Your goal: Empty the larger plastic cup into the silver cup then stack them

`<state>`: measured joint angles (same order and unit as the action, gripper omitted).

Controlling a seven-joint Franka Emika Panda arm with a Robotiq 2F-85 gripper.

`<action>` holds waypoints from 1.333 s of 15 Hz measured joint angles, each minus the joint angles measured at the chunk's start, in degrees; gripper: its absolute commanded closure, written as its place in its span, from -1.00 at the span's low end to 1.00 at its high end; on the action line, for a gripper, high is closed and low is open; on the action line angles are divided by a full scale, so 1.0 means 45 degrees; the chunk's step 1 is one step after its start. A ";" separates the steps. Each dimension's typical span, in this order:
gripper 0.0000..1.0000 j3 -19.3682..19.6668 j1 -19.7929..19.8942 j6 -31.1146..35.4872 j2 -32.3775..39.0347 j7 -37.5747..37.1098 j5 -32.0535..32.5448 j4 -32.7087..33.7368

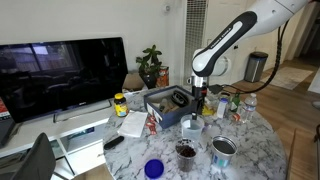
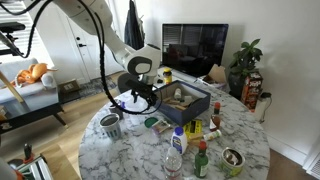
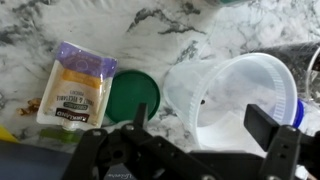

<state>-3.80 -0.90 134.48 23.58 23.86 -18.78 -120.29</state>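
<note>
The larger plastic cup (image 3: 235, 95) is wide and pale bluish-white. It stands upright on the marble table and fills the right of the wrist view, with a small dark speck inside. It also shows in an exterior view (image 1: 192, 123). My gripper (image 3: 202, 125) is open just above it, with its two fingers on either side of the cup's near rim and not touching it. It hangs over the cup in both exterior views (image 1: 198, 106) (image 2: 140, 97). The silver cup (image 1: 223, 150) stands apart near the table's edge and shows again in an exterior view (image 2: 111, 124).
A dark cup with brownish contents (image 1: 186, 150) and a small blue lid sit near the table's edge. A green lid (image 3: 130, 97) and a snack packet (image 3: 75, 85) lie beside the pale cup. A dark box (image 1: 165, 100) and bottles (image 1: 236, 105) crowd the table.
</note>
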 measured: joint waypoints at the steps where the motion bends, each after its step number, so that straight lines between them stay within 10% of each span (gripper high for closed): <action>1: -0.25 -0.0035 0.0044 0.0199 0.0108 -0.0099 0.0002 0.0000; 9: 0.97 -0.0205 0.0254 0.0636 0.0461 -0.0683 0.0018 0.0051; 20: 0.98 -0.0181 0.0256 -0.0165 -0.0748 -0.1990 0.2086 0.0013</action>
<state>-4.61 0.25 133.74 20.21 14.91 -9.40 -120.23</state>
